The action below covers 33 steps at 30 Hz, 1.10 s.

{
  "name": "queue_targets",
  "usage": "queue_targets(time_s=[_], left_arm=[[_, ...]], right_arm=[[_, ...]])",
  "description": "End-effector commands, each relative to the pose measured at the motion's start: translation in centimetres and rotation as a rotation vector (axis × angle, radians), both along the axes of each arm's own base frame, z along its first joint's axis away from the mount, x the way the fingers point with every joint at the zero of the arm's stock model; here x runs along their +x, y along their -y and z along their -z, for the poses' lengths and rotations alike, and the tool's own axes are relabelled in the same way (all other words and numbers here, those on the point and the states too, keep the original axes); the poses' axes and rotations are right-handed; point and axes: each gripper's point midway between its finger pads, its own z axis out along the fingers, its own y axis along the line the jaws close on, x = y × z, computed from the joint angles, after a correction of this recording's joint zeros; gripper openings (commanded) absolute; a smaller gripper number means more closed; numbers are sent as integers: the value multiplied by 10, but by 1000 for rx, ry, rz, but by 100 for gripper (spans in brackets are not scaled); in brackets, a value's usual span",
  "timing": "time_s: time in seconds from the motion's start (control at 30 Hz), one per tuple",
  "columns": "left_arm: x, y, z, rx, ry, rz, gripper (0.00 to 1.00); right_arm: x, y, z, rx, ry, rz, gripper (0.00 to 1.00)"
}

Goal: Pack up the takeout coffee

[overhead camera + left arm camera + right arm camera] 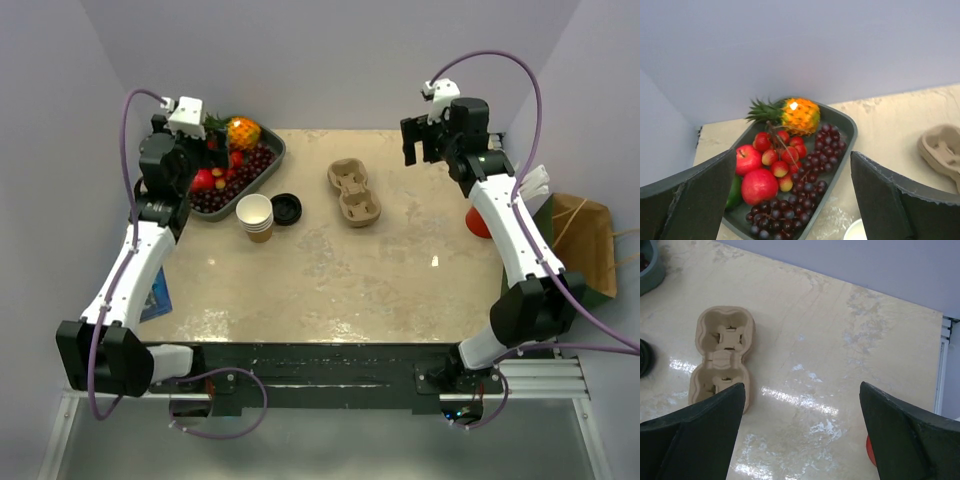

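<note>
Spread wide on the left gripper (792,167), with nothing between the dark fingers (690,200); poised above the grey-green tray (850,131) of fruit at the far left corner of the table (330,290), over a pineapple (799,115), red apples (759,186) and dark grapes (825,150). Spread just as wide on the right gripper (801,392), equally empty-handed, high over bare tabletop near the far right, with the pulp two-cup carrier (720,357) off to its left. Just beside the tray's near end, what looks like a short stack of kraft paper cups (256,216), upright, white inside, uncovered. Against its right side, touching or nearly so, one round black lid (286,208) lying flat on the table. Both well apart from either gripper. Right of the lid, toward the far edge, the carrier, with both wells unfilled. Partly hidden behind the right forearm, a red cup (477,222); beyond the table's right edge, a brown paper bag (585,240) with handles showing.
</note>
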Motion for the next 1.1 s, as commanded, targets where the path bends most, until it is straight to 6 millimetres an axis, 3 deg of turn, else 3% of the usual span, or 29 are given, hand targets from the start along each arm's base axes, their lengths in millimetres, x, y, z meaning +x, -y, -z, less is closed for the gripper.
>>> queue_targets(time_s=[0.0, 0.17, 0.37, 0.57, 0.8, 0.93, 1.07], left_arm=[[-2, 33, -4, 78, -103, 209, 99], [-13, 61, 10, 96, -174, 382, 96], [-19, 64, 13, 166, -186, 430, 94], [-35, 71, 28, 263, -270, 537, 88], [-53, 79, 76, 253, -411, 604, 80], [-38, 71, 88, 200, -476, 510, 72], [-16, 57, 92, 133, -485, 361, 59]], right_arm=[[-4, 0, -46, -16, 126, -35, 99], [-29, -33, -43, -70, 134, -316, 99], [-47, -58, -33, -119, 96, -454, 92], [-58, -89, -18, -150, 33, -546, 85], [-61, -114, -2, -113, -22, -620, 76], [-58, -111, -5, -135, -54, -609, 65], [-52, -106, -11, -163, -47, -580, 63]])
